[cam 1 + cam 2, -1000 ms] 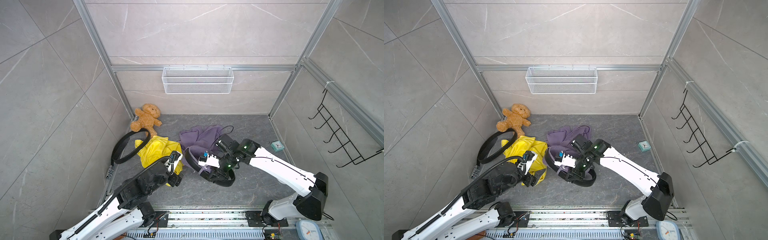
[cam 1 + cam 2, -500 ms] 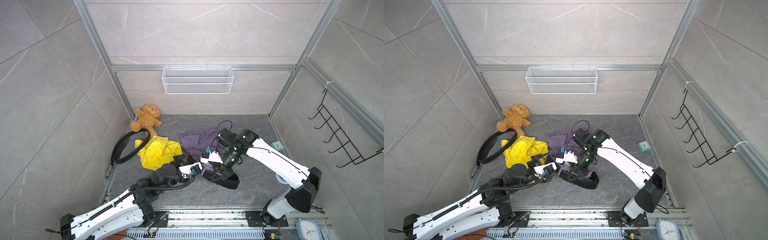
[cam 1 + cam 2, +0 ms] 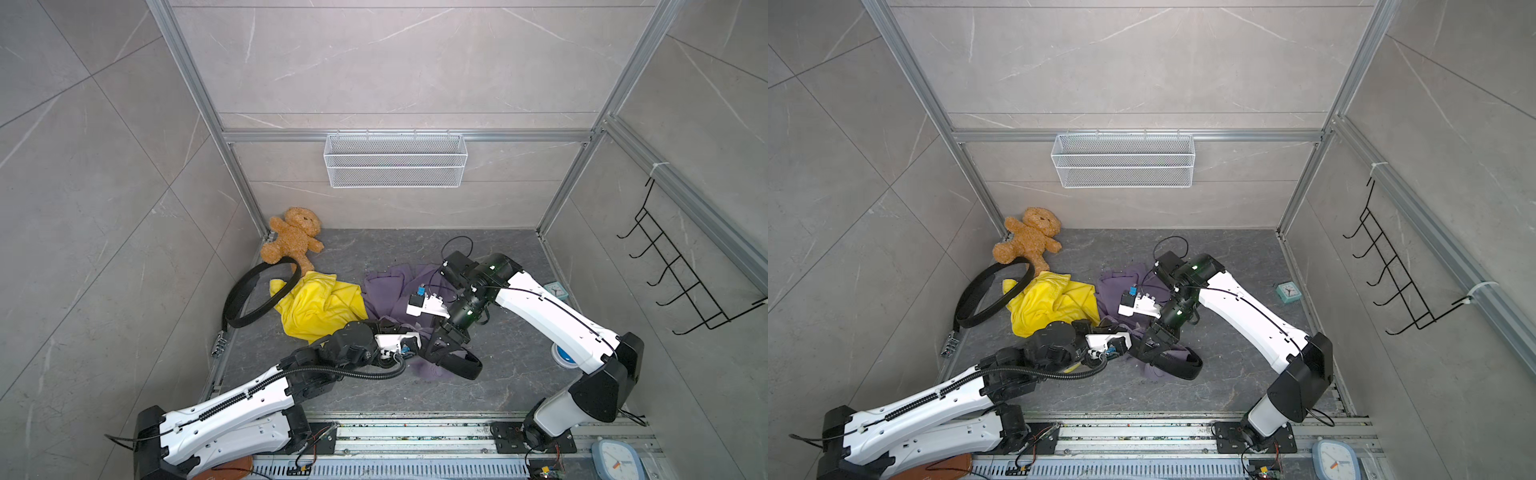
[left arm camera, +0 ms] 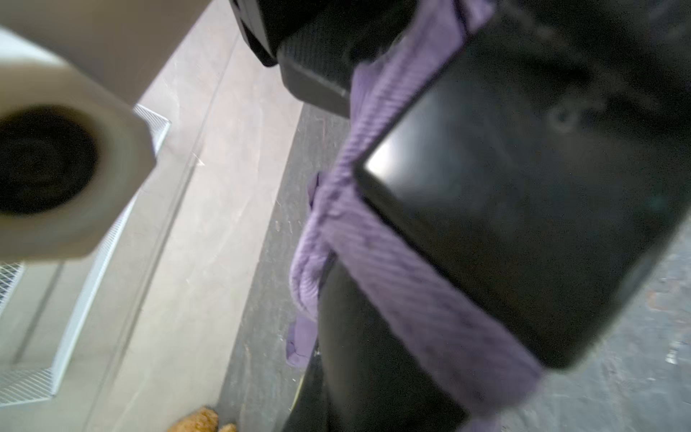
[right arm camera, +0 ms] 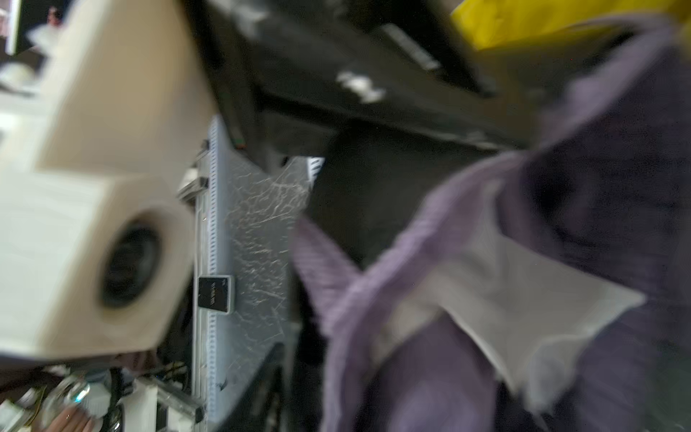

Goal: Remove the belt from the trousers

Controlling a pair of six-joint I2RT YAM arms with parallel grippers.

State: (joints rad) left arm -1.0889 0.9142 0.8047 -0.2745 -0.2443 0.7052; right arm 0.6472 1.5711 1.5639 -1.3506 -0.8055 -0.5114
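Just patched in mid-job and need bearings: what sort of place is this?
Probably a robot test cell mocked up as a tiled room: aluminium-framed wall panels, a white wire basket, a black hook rack.

The left pincer (image 3: 420, 351) sits just left of the right pincer (image 3: 440, 349), both at the near edge of the trousers (image 3: 386, 291), which spread away behind them. The belt (image 3: 461, 365) loops just in front of the right pincer. Left of the left pincer lies a cloth (image 3: 320, 307); farther left, a second belt (image 3: 229, 305); behind that, a teddy bear (image 3: 295, 241). A clock (image 3: 556, 291) stands well right.
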